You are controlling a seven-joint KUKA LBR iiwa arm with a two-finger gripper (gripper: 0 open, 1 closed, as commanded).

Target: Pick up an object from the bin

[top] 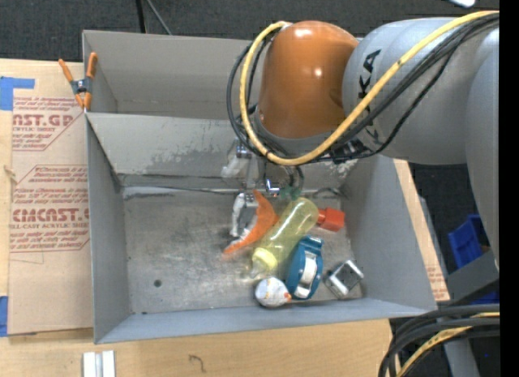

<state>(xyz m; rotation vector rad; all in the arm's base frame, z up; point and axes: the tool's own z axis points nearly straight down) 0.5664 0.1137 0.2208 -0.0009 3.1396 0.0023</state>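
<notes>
- The arm (pixel 422 83), grey with an orange cover at its wrist and yellow and black cables looped round it, comes in from 3 o'clock and hangs over the upper middle of the bin.
- The bin (pixel 162 246) is grey metal with sloping walls. Its left half is bare, scuffed floor.
- A small heap lies toward 4 o'clock on the bin floor, and every loose thing is in it.
- The bottle (pixel 285 231) is yellow-green and lies tilted. Its yellow cap points to 7 o'clock and its base to 1 o'clock.
- The blue holder (pixel 306 266), rounded with a white inside, lies just beside the bottle at its 5 o'clock.
- The orange strip (pixel 253 233) is curved and pointed. It lies against the bottle's 9 o'clock side, with its tip toward 8 o'clock.
- The gripper (pixel 253 201) sits under the orange cover, right at the upper end of the orange strip. How far it is open, and whether it grips the strip, cannot be told.
- The white ball (pixel 272 292) lies at 6 o'clock of the heap, touching the blue holder.
- The metal clip (pixel 345 278) lies at the heap's 4 o'clock edge.
</notes>
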